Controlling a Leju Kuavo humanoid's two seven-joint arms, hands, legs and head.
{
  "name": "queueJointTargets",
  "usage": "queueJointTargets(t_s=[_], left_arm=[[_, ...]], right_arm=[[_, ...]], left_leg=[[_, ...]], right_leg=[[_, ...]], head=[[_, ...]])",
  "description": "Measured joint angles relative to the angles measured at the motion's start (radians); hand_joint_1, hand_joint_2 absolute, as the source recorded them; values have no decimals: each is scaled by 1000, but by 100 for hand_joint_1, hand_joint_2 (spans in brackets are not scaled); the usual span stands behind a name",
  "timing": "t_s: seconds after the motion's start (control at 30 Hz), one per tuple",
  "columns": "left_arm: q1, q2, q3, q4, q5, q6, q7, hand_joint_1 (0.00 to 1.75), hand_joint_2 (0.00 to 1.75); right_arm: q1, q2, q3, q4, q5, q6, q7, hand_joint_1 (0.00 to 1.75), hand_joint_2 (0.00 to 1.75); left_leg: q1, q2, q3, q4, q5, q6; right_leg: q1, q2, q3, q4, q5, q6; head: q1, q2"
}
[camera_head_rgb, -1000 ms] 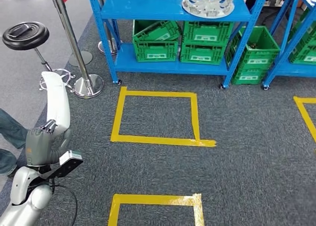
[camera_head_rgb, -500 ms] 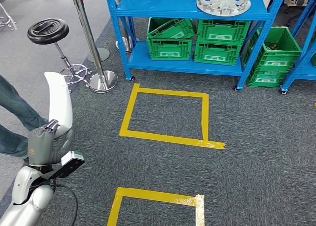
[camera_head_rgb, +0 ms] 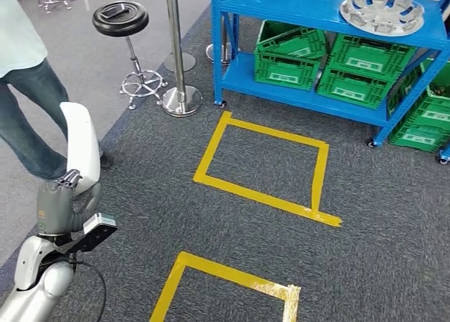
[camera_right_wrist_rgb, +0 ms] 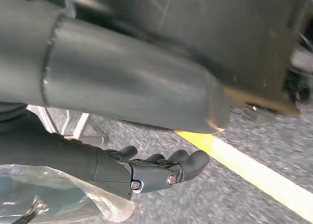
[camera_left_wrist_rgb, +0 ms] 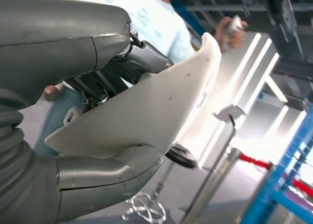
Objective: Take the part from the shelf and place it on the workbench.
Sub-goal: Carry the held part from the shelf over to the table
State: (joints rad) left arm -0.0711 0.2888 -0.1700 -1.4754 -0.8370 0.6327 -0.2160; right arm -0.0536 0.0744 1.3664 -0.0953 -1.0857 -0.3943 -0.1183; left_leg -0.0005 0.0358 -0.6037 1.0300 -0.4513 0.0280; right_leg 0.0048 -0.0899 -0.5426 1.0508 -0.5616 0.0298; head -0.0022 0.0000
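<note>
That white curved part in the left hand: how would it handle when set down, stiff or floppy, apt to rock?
The white part probably is stiff: it stands upright above the left hand without sagging. Its thin shell form suggests it is light for its size. Its curved, glossy surface may slip in the grip and rock when laid on a flat top.

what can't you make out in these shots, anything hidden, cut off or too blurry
- White part: the left hand holds it; in the left wrist view the hand covers its near end.
- Right hand: right wrist view is slightly blurred, but shows it open and empty.
- Person: cut off by the head view's top and left edges.
- Silver disc on the blue shelf: too small for detail.
- Workbench: out of frame.
</note>
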Motion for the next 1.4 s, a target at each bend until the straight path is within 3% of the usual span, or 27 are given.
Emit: queueJointTargets(t_s=[0.07, 0.13, 0.17, 0.2, 0.23, 0.3, 0.37, 0.43, 0.47, 0.53, 0.6, 0.67, 0.7, 0.77, 0.8, 0.87, 0.93, 0.97, 1.03, 1.1, 1.13, 1.17, 1.2, 1.23, 1.3, 1.37, 1.4], left_arm=[[-6, -2, -1, 1, 0, 0, -2, 175, 175], [-8, -5, -2, 3, 0, 0, -3, 175, 175], [-8, -6, -2, 4, 0, 0, -3, 175, 175], [-8, -7, -3, 6, 0, 0, -4, 175, 175], [-9, -7, -4, 7, 0, 0, -4, 175, 175], [-13, -10, -5, 7, 0, 0, -5, 175, 175], [-19, -12, -8, 8, 1, 0, -6, 175, 175], [-21, -11, -11, 9, 1, 0, -6, 175, 175], [-20, -10, -12, 9, 1, 1, -6, 175, 175], [-25, -8, -14, 10, 1, 2, -6, 175, 175], [-30, -9, -17, 10, 1, 2, -6, 175, 175], [-29, -10, -21, 12, 2, 2, -6, 175, 175], [-28, -10, -22, 13, 2, 1, -6, 175, 175], [-29, -10, -23, 13, 2, 1, -6, 175, 175], [-30, -10, -23, 14, 2, 1, -6, 175, 175], [-32, -11, -24, 14, 2, 1, -6, 175, 175], [-32, -11, -25, 15, 2, 1, -5, 175, 175], [-32, -11, -25, 15, 2, 2, -5, 175, 175], [-34, -10, -26, 16, 1, 2, -6, 175, 175], [-36, -11, -27, 16, 1, 2, -6, 175, 175], [-36, -11, -27, 16, 1, 2, -5, 175, 175], [-34, -11, -28, 16, 0, 3, -4, 175, 175], [-32, -12, -29, 15, -2, 3, -1, 175, 175], [-30, -12, -29, 15, -5, 3, 3, 175, 175], [-25, -13, -28, 11, -14, 3, 14, 175, 175], [-19, -16, -28, 5, -21, 3, 22, 175, 175], [-15, -17, -27, 2, -23, 3, 25, 175, 175]], right_arm=[[1, 0, 0, 0, 0, -1, 0, 0, 0], [3, 0, 0, 0, -1, -2, 1, 0, 0], [4, 0, 0, 0, -1, -2, 2, 0, 0], [3, 0, 0, 0, -1, -2, 2, 0, 0], [3, 0, 0, 0, -1, -2, 2, 0, 0], [2, -1, 0, 0, 0, -3, 2, 0, 0], [3, -2, 0, -1, 0, -3, 2, 0, 0], [2, -2, 0, -1, 0, -3, 3, 0, 0], [2, -2, 0, -2, 1, -4, 3, 0, 0], [3, -2, 0, -3, 1, -4, 2, 0, 0], [4, -2, 0, -3, 2, -4, 2, 0, 0], [6, -3, 0, -4, 4, 0, 1, 0, 0], [6, -4, 0, -4, 6, 4, 0, 0, 0], [6, -6, 0, -4, 8, 10, -3, 0, 0], [5, -9, 0, -4, 8, 12, -5, 0, 0], [5, -15, 0, -4, 9, 14, -7, 0, 0], [3, -19, 0, -5, 10, 15, -7, 0, 0], [2, -19, 0, -5, 10, 15, -6, 0, 0], [1, -20, 0, -5, 10, 12, -1, 0, 0], [3, -21, 1, -5, 10, 1, 9, 0, 0], [5, -21, 1, -5, 10, -9, 15, 0, 0], [6, -21, 1, -4, 12, -23, 21, 0, 0], [6, -20, 2, -2, 14, -39, 27, 0, 0], [6, -20, 2, 0, 17, -57, 33, 0, 0], [5, -21, 4, 12, 22, -97, 43, 0, 0], [4, -20, 5, 26, 25, -129, 49, 0, 0], [4, -20, 6, 32, 26, -137, 51, 0, 0]], left_leg=[[2, -25, -4, -1, 5, 7], [0, -52, -8, -1, 8, 12], [-2, -66, -9, -1, 9, 12], [-3, -80, -9, -1, 10, 13], [-4, -95, -8, -1, 11, 12], [-5, -122, -10, 0, 14, 8], [-1, -148, -17, 1, 19, -2], [3, -173, -24, -1, 27, -15], [2, -167, -28, 3, 25, -21], [-1, -117, -54, 58, -12, -32], [5, -62, -110, 180, -75, -47], [17, -44, -144, 260, -97, -60], [22, -39, -135, 248, -82, -65], [28, -9, -67, 127, -24, -74], [27, 10, -34, 65, -5, -72], [20, 28, -4, 5, 2, -56], [17, 6, -7, 6, -1, -33], [17, -3, -8, 5, -1, -25], [18, -23, -9, 4, 1, -11], [15, -44, -10, 4, 2, -1], [12, -56, -10, 4, 3, 2], [8, -69, -10, 4, 3, 4], [4, -84, -10, 4, 4, 5], [0, -99, -9, 4, 4, 6], [-5, -127, -8, 4, 6, 7], [-1, -152, -12, 4, 8, 2], [3, -165, -15, 2, 11, -3]], right_leg=[[-4, 67, -54, 113, -60, 6], [-5, 86, -116, 233, -101, 7], [-4, 88, -129, 251, -95, 5], [-4, 91, -122, 229, -69, 2], [-4, 102, -97, 171, -30, -4], [-5, 154, -36, 34, 32, -20], [-5, 186, -2, -32, 47, -28], [-6, 165, 9, -45, 50, -29], [-9, 151, 13, -54, 55, -32], [-15, 119, 22, -70, 63, -38], [-15, 86, 25, -73, 63, -41], [-16, 55, 25, -72, 60, -38], [-17, 40, 27, -72, 58, -35], [-19, 14, 32, -67, 49, -23], [-19, 3, 33, -63, 43, -15], [-14, -16, 36, -59, 34, -2], [-14, -32, 43, -61, 29, 7], [-16, -27, 44, -58, 22, 13], [-19, 18, 21, -5, -17, 19], [-18, 71, -45, 128, -80, 17], [-16, 81, -81, 196, -102, 13], [-13, 86, -107, 235, -105, 8], [-10, 89, -115, 236, -87, 0], [-6, 95, -105, 198, -53, -9], [2, 140, -52, 64, 23, -36], [6, 184, -13, -26, 52, -55], [7, 190, -5, -38, 50, -59]], head=[[4, 0], [5, 0], [5, 0], [5, 0], [5, 0], [4, 0], [3, 0], [3, 0], [2, 0], [-8, 0], [-18, 0], [-18, 0], [-18, 0], [-18, 0], [-20, 0], [-20, 0], [-18, 0], [-16, 0], [-13, 0], [-9, 0], [-8, 0], [-8, 0], [-7, 0], [-7, 0], [-9, 0], [-11, 0], [-10, 0]])
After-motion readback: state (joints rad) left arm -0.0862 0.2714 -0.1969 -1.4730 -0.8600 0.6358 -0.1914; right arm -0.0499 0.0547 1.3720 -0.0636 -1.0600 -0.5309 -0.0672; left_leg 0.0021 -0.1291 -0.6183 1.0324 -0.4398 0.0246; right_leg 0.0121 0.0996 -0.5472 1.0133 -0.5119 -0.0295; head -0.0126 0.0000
